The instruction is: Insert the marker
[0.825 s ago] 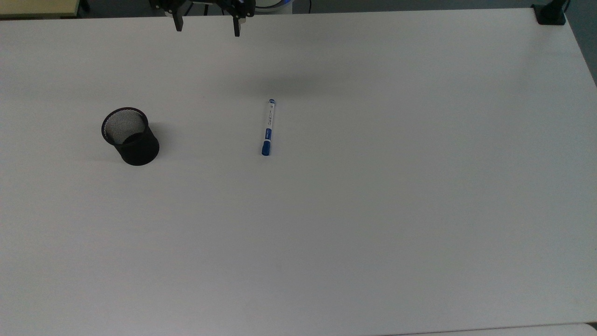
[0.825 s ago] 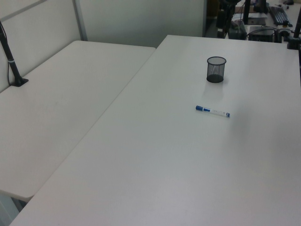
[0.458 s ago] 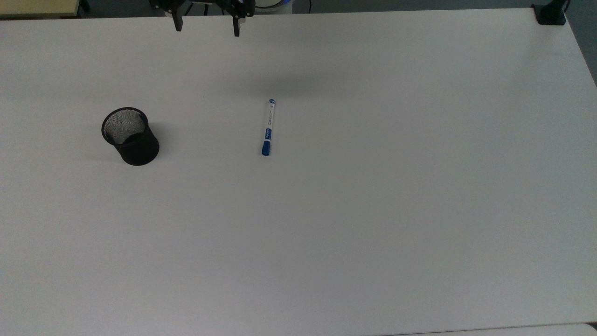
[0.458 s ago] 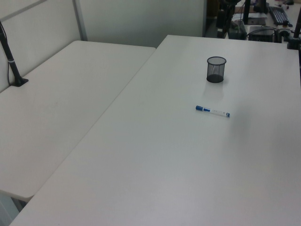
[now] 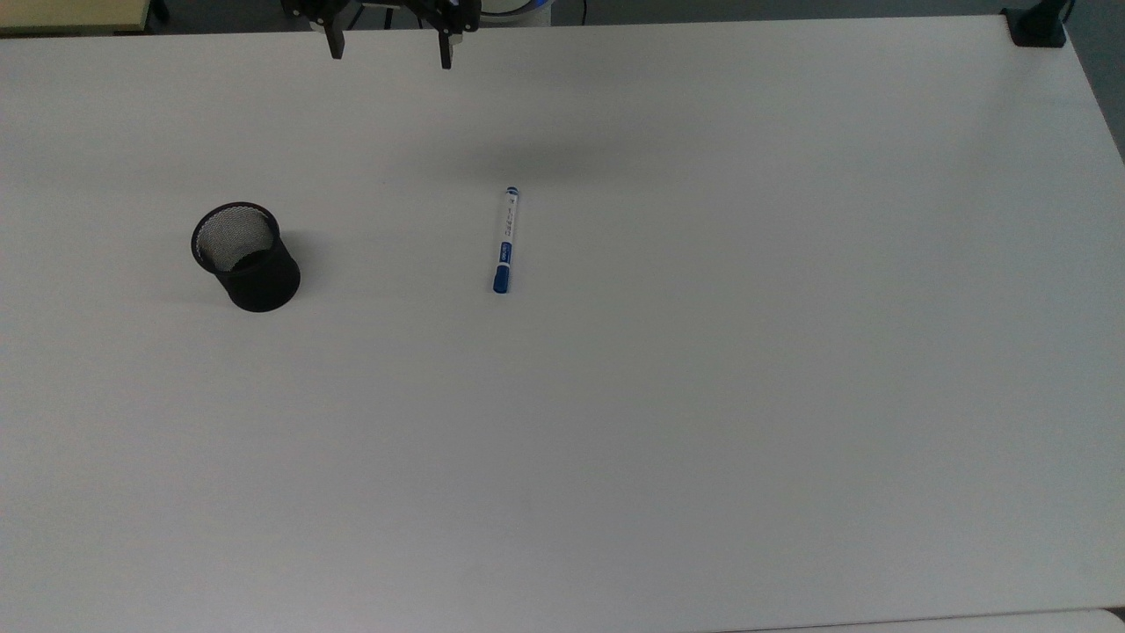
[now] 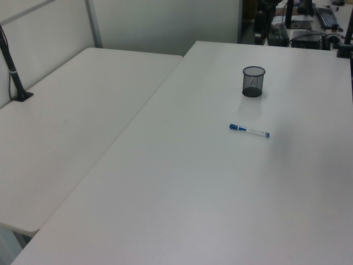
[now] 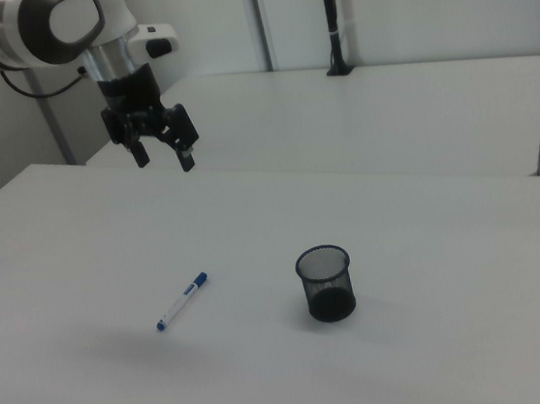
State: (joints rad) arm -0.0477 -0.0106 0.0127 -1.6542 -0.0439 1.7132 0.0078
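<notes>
The marker [image 5: 504,239] lies flat on the white table [image 5: 703,396], white-barrelled with a blue cap toward the top view's bottom; I see it too as marker [image 6: 249,130] and marker [image 7: 182,301]. A black mesh cup [image 5: 245,256] stands upright to the top view's left of it, also cup [image 6: 253,81] and cup [image 7: 326,282]. My gripper [image 5: 390,58] hangs open and empty high above the table's far edge, well clear of the marker; in the right view the gripper [image 7: 163,160] hovers above and behind the marker.
A second white table [image 6: 71,116] adjoins on the left view's left, with a black post [image 6: 14,69] clamped to it. A black clamp [image 5: 1037,26] sits at the top view's upper right corner. Desks with equipment [image 6: 309,27] stand beyond the table's far end.
</notes>
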